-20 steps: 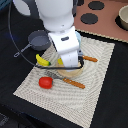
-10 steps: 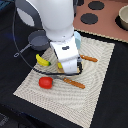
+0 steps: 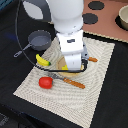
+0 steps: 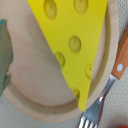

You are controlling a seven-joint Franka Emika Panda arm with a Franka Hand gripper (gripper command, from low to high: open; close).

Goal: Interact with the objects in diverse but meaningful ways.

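Cheese wedge (image 4: 70, 42) lies flat on plate (image 4: 30, 95) directly under the gripper, tip toward frame bottom; jaw state cannot be told.

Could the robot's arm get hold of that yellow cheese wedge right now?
Probably yes. The arm hangs right over the round plate, and the wrist view shows the cheese wedge lying there with nothing on top. The fork lies just beside the wedge's tip. Whether the jaws themselves are open or closed cannot be told.

1. Black work surface (image 3: 15, 25) fills the scene.
2. Beige woven placemat (image 3: 95, 85) lies upon it.
3. Toy stove top (image 3: 105, 22), pinkish with dark round burners, sits beyond the placemat's far edge.
4. Lighting: even, diffuse.
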